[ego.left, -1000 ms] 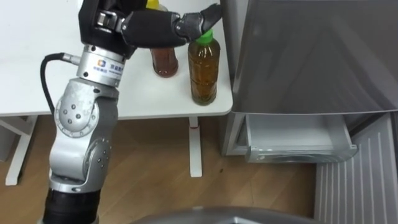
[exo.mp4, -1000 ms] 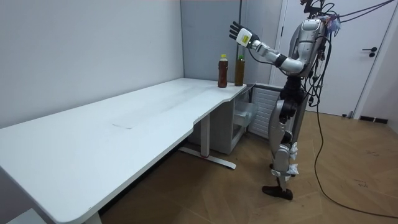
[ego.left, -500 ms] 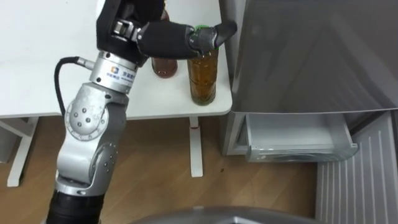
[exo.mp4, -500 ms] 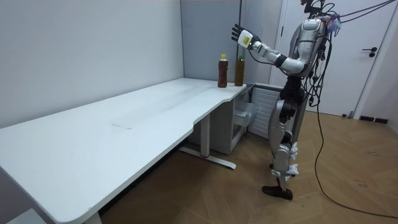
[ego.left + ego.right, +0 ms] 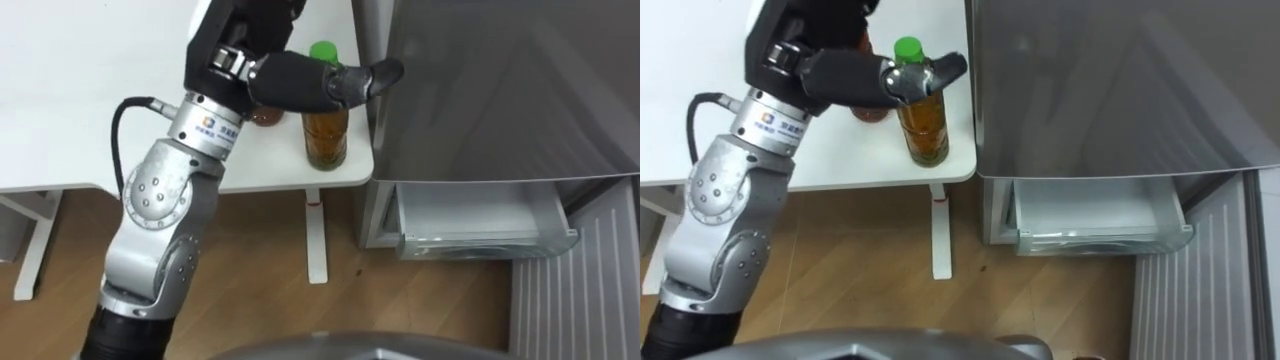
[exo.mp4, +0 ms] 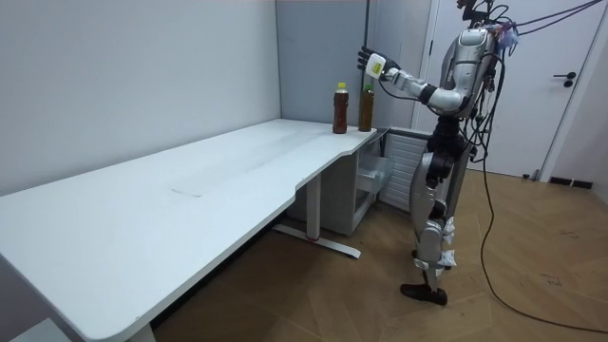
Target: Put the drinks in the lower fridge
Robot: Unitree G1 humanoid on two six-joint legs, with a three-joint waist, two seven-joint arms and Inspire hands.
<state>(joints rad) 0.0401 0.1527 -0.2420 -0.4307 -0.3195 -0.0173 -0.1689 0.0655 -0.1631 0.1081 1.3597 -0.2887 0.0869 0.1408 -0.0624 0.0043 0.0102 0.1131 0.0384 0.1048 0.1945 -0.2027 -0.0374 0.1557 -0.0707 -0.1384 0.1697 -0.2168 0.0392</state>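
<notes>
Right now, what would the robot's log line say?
left robot hand: open, at green-capped bottle | second bottle: beside it, on table | lower drawer: open

Left arm raised forward, left hand point(image 5: 287, 78) high, thumb outstretched.

Your robot's left arm: silver shells, black hand.
You see a black left hand point(image 5: 300, 80) with a small white tag on its back, set on a white wrist cuff with a printed label. Below that are rounded silver-grey housings dotted with small screws. A black cable loops out beside the cuff, and the upper arm is black and ribbed. In the room view the body is silver-grey with dark joints.
</notes>
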